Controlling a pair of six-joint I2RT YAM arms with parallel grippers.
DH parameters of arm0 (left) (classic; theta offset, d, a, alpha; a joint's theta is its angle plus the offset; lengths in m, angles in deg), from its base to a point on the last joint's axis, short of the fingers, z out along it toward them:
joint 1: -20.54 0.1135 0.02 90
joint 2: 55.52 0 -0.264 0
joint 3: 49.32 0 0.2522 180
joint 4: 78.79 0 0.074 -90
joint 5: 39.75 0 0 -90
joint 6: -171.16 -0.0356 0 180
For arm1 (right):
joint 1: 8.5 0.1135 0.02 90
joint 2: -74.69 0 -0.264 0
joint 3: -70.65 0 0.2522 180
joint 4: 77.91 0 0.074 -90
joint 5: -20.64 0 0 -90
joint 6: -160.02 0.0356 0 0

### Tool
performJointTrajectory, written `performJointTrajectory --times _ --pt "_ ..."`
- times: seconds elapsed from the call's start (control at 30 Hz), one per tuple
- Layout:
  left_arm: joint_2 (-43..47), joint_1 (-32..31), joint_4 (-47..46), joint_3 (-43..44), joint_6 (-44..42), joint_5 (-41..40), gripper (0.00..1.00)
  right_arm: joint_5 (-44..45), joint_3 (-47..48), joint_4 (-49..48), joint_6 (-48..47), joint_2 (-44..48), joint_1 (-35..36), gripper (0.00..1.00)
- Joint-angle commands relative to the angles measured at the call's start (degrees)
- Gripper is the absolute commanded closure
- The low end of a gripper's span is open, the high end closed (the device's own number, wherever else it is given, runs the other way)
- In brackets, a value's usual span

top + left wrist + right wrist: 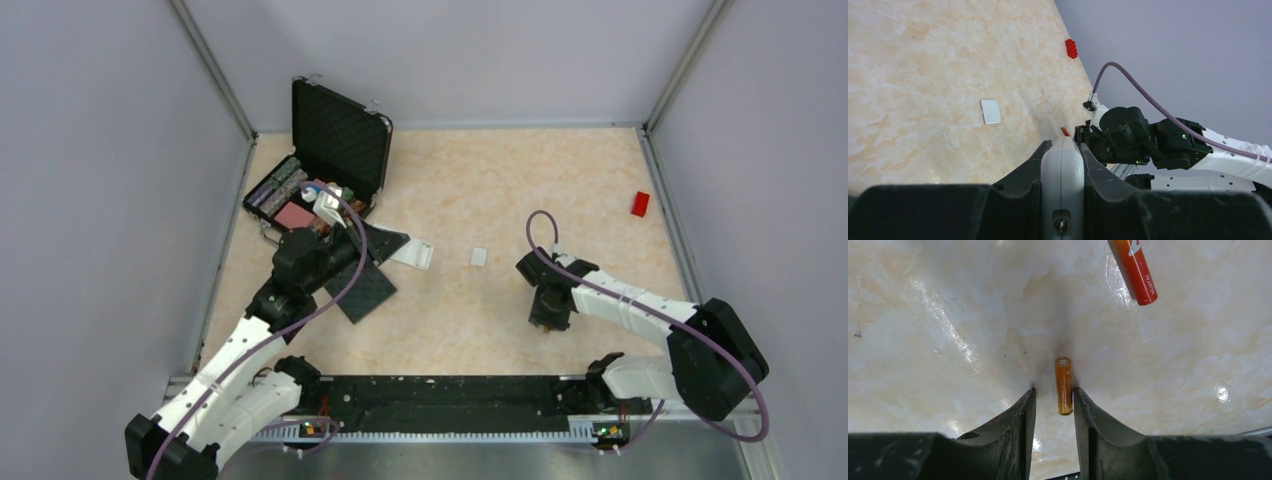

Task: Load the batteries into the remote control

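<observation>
**Fig. Remote clamped at left, battery straddled at right**

My left gripper (1063, 146) is pinched on the remote control (1063, 170), left of the table's (500, 180) centre. My right gripper (1053, 391), jaws partly spread, straddles one battery (1063, 385) lying on the table, with a gap beside one finger. The second battery (1135, 272) lies near, farther out.

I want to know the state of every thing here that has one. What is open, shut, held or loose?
Left gripper: shut on the remote.
Right gripper: open, its jaws on either side of a battery, with a gap on one side.
Second battery: lying loose on the table.
Case: open, lid standing up.
</observation>
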Motion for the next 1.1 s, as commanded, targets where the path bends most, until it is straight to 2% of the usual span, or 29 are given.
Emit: performJointTrajectory --times 0.0,0.23,0.3,0.43,0.67,0.87,1.07 --pt "1.40 0.23 -2.71 0.02 0.44 0.40 1.00 7.96 -2.21 1.78 2.96 -1.18 0.29 0.67" --pt "0.75 0.30 -3.41 0.30 0.97 0.89 1.00 9.45 -3.14 0.26 3.47 -0.68 0.22 0.73" --pt "0.60 0.26 -3.64 0.22 1.18 0.94 1.00 8.05 -3.88 -1.11 3.41 -0.42 -0.03 0.79" --pt "0.52 0.29 -3.91 0.27 1.58 1.31 1.00 4.78 -5.29 -3.43 3.07 0.59 -0.32 0.99" --pt "0.53 0.23 -9.20 -0.87 5.76 2.78 1.00 1.03 -0.65 -7.61 -1.73 11.06 -0.30 1.00" --pt "-1.13 0.22 -19.81 -2.72 14.96 3.27 1.00 -3.01 13.70 -11.84 -7.71 13.40 1.27 1.00" --pt "-4.13 0.22 -30.42 -3.15 23.32 3.93 1.00 -6.74 26.53 -21.49 -12.27 13.06 5.57 1.00"
